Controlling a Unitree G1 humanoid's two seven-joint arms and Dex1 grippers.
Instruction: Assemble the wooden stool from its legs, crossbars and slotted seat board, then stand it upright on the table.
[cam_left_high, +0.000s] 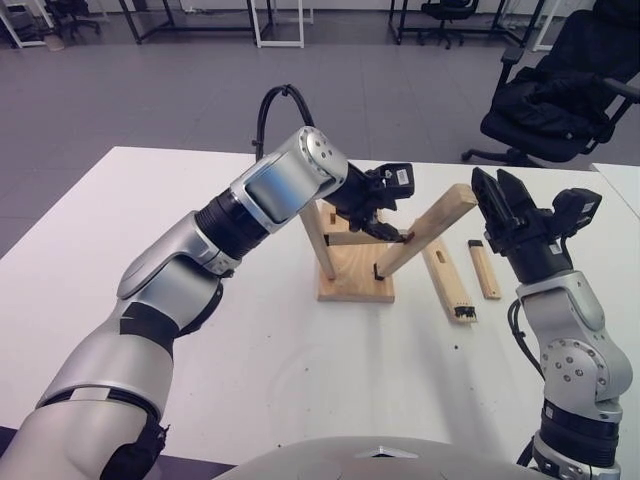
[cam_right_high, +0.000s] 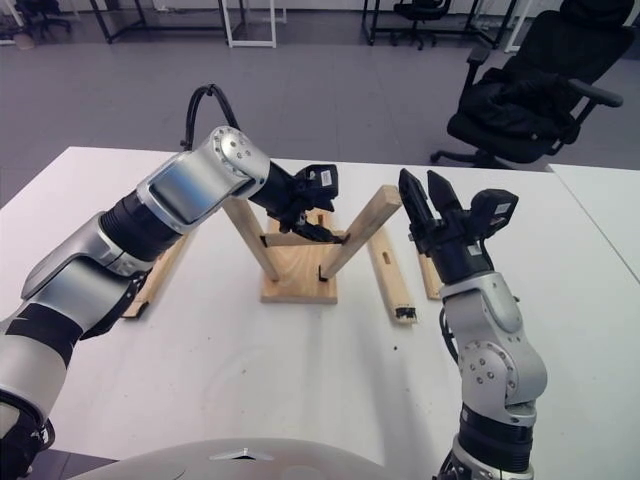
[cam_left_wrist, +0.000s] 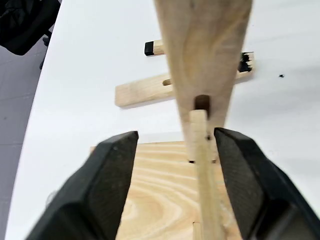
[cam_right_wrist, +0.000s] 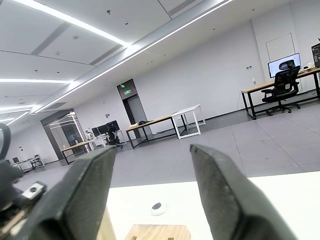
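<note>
Seat board (cam_left_high: 355, 287) on the bench (cam_left_high: 150, 200) carries two leaning legs (cam_left_high: 430, 228); left hand (cam_left_wrist: 174, 136) open astride their crossbar (cam_left_high: 352, 238). Three o'clock: loose leg (cam_left_high: 447, 280), short bar (cam_left_high: 485, 268), open right hand (cam_left_high: 495, 180).

A flat oblong pale-wood seat board (cam_left_high: 355, 287) lies mid-way across the white worktop (cam_left_high: 150, 200). In it stand a left pale wooden leg (cam_left_high: 320, 238) and a right pale wooden leg (cam_left_high: 432, 228), leaning apart, with a thin wooden crossbar (cam_left_high: 352, 238) between them. The black left gripper (cam_left_high: 388, 228) straddles the crossbar. The black right gripper (cam_left_high: 503, 195) is just right of the right leg, apart from it. Right of the board lie a long slotted wooden leg (cam_left_high: 447, 282) and, farther right, a short wooden bar (cam_left_high: 485, 270).
</note>
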